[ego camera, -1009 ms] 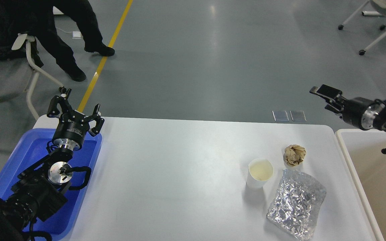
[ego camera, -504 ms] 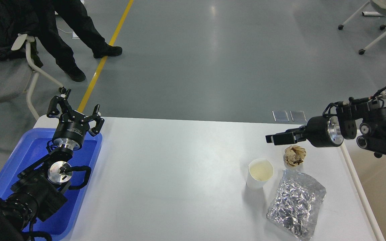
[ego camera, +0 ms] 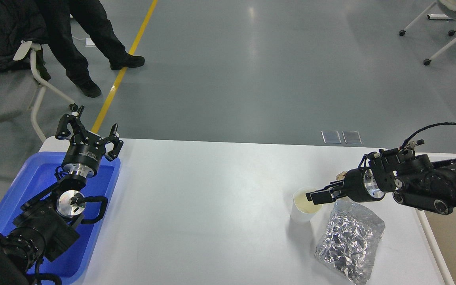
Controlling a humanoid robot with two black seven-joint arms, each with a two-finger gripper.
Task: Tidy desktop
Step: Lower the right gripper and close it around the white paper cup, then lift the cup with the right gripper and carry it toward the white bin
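Observation:
The white desktop (ego camera: 212, 206) holds a white paper cup (ego camera: 300, 213) and a crinkled silver foil bag (ego camera: 348, 241) at the right. A crumpled brown paper ball behind the cup is almost wholly hidden by my right arm. My right gripper (ego camera: 316, 195) reaches in from the right, and its tips are over the cup's mouth. It is seen side-on and dark, so its fingers cannot be told apart. My left gripper (ego camera: 88, 132) is open and empty, raised over the far end of the blue tray (ego camera: 34, 178).
A beige white-rimmed bin (ego camera: 449, 245) stands off the table's right edge. A person's legs (ego camera: 81, 43) and a chair (ego camera: 38, 79) are on the floor at the far left. A wheeled chair base (ego camera: 445, 35) is at the far right.
My right arm has swung down and to the left, from high over the bin to the cup, and now covers the paper ball. My left arm has not moved. The person has stepped.

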